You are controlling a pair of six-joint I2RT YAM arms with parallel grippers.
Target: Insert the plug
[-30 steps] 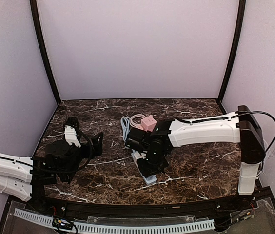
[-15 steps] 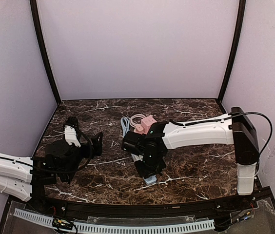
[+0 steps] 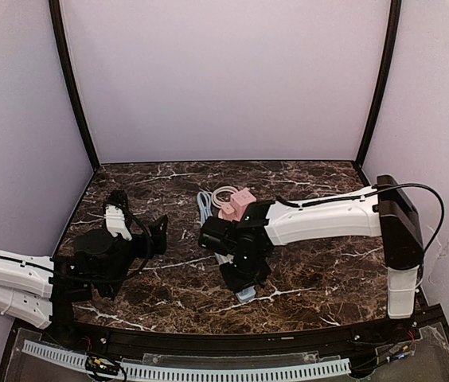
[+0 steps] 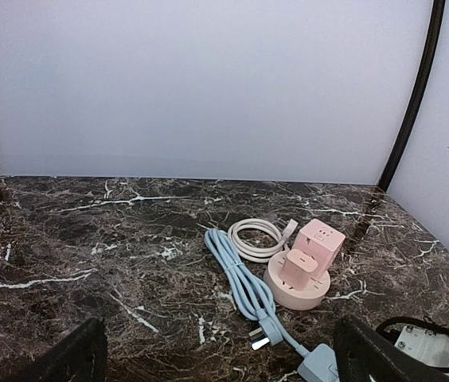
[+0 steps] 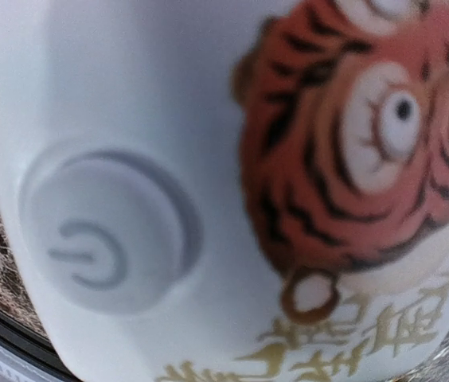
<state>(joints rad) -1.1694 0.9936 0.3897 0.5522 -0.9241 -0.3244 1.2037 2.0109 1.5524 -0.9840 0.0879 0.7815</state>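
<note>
Near: left gripper (image 3: 158, 236) at near left, fingers (image 4: 77, 360) spread wide, holding nothing. Open marble table (image 3: 328, 278) ahead of it and at near right. Centre: right gripper (image 3: 243, 274) low over power strip (image 5: 208, 159); finger gap hidden, cannot tell. Plug (image 4: 262, 335) loose on table, just beside strip's far end. Blue cable (image 4: 236, 274) runs farther. Pink socket block (image 4: 304, 267) and white cable coil (image 4: 255, 235) beyond. Walls close behind and at both sides.

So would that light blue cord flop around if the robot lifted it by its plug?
Probably floppy: the cord lies folded in loose parallel loops. Its plug looks rigid, so it is likely a firmer hold. Its other end seems to join the power strip, which would likely tug back.
</note>
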